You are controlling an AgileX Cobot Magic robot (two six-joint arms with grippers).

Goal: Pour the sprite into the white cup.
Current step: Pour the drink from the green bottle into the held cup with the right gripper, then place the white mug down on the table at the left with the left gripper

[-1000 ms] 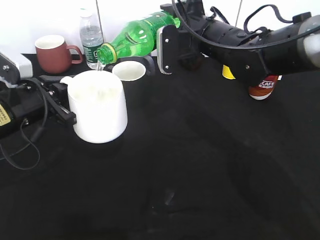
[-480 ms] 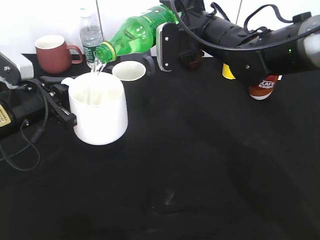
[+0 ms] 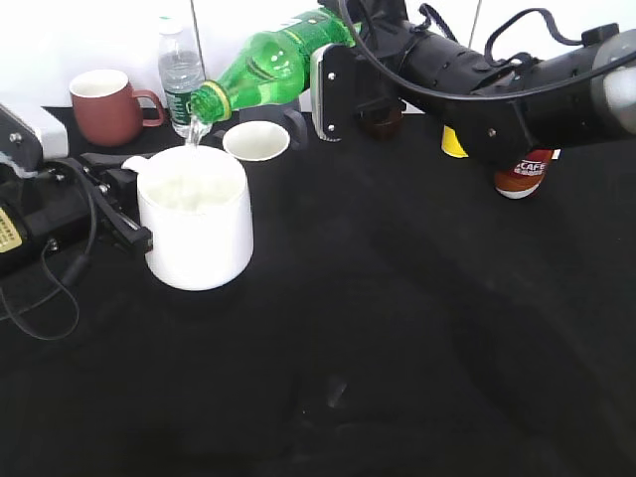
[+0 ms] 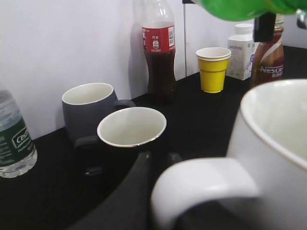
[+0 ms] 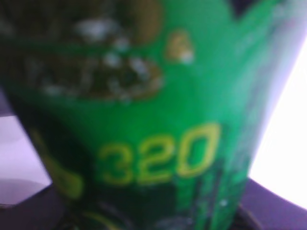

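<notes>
The right end effector (image 3: 343,75) grips the sprite (image 3: 268,68) by its base, tipping it neck-down so the open mouth sits just above the white cup (image 3: 196,227) and a thin stream falls inside. The left end effector (image 3: 117,204) clamps the cup's handle (image 4: 201,184), holding it up above the black surface (image 3: 397,328). A dark mug (image 3: 256,141) stands close behind, so splashing looks possible.

Black table (image 3: 417,328), white wall (image 4: 62,43)
</notes>
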